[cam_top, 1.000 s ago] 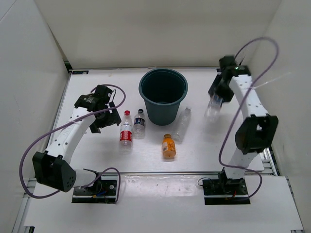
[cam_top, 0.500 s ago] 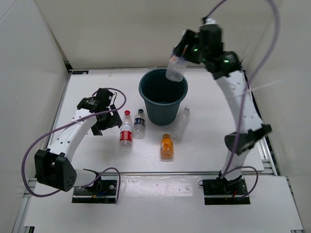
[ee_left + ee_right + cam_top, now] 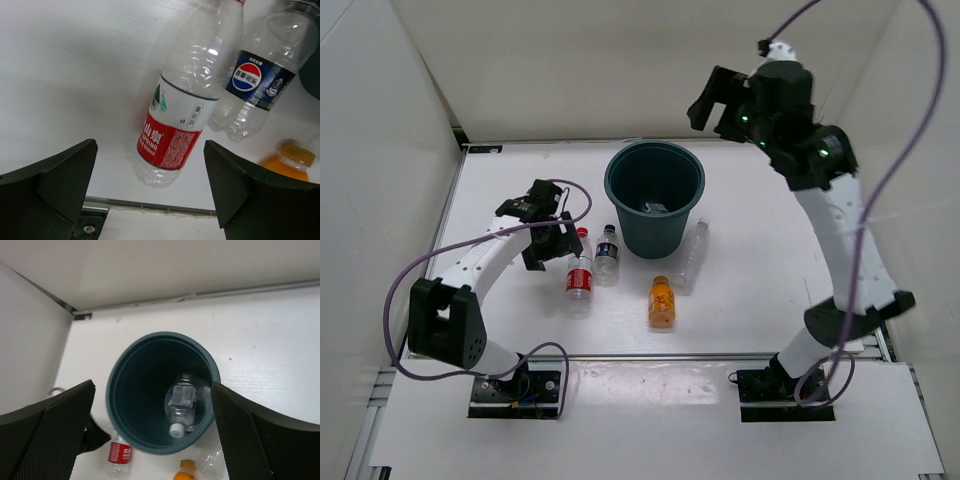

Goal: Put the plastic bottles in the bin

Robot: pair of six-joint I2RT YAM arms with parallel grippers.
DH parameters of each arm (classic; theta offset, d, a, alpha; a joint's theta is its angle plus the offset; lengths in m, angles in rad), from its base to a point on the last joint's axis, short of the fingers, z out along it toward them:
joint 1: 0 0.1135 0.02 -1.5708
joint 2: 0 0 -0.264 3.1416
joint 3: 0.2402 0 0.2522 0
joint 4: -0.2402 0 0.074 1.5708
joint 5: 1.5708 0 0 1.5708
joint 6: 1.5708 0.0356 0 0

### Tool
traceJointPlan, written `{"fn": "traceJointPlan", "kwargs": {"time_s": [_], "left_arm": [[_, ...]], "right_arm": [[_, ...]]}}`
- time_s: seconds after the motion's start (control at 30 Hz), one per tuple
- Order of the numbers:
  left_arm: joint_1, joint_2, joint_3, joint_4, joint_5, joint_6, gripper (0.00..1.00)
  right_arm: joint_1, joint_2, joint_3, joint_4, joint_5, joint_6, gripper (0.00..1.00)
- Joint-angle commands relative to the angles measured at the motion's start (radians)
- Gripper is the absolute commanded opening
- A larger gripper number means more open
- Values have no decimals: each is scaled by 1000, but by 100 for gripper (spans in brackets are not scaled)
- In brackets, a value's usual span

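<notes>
Jaws on both sides stand wide and hold nothing. Our left gripper (image 3: 150, 147) hovers over the red-label bottle (image 3: 182, 115), which lies touching the dark-capped bottle (image 3: 257, 82); we should straddle its label squarely, then close without nudging that neighbour. Further right lie the orange bottle (image 3: 663, 302) and a clear bottle (image 3: 692, 255). 1 bottle (image 3: 182, 402) lies inside the bin (image 3: 112, 385), beneath our right gripper (image 3: 152, 385).

Five plastic bottles (image 3: 580, 270), one bin (image 3: 656, 238), two arms (image 3: 485, 262)
</notes>
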Motion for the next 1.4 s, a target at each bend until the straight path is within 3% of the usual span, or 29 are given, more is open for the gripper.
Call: {"fn": "traceJointPlan", "kwargs": {"time_s": [0.0, 0.4, 0.5, 0.53, 0.7, 0.8, 0.9, 0.93, 1.07, 1.2, 1.37], "left_arm": [[-3, 54, -20, 104, 28, 59, 100], [-34, 252, 11, 219, 79, 90, 100], [-34, 285, -1, 219, 92, 90, 95], [-34, 294, -17, 219, 92, 90, 93], [-34, 234, -38, 203, 62, 71, 61], [-34, 158, 50, 104, -37, 12, 56], [-43, 105, 275, -62, -151, -82, 56], [-43, 96, 416, -89, -203, -94, 58], [-54, 59, 677, -36, -228, -79, 59], [-63, 62, 704, 258, -98, -48, 63], [-141, 323, 974, 286, 77, 14, 67]], "right_arm": [[3, -78, -50, 10, 23, -28, 100], [3, -119, -50, -65, -14, -57, 100], [3, -129, -59, -74, -14, -57, 100], [3, -129, -60, -74, -14, -57, 100], [3, -138, -83, -74, -14, -57, 100], [3, -138, -83, -85, -14, -57, 100], [3, -147, -106, -94, -4, -57, 100], [3, -147, -116, -94, -4, -48, 100], [-17, -158, -155, -105, -4, -28, 100], [-65, -179, -210, -116, -4, 33, 100], [-192, -231, -358, -125, -116, 141, 100]]}}
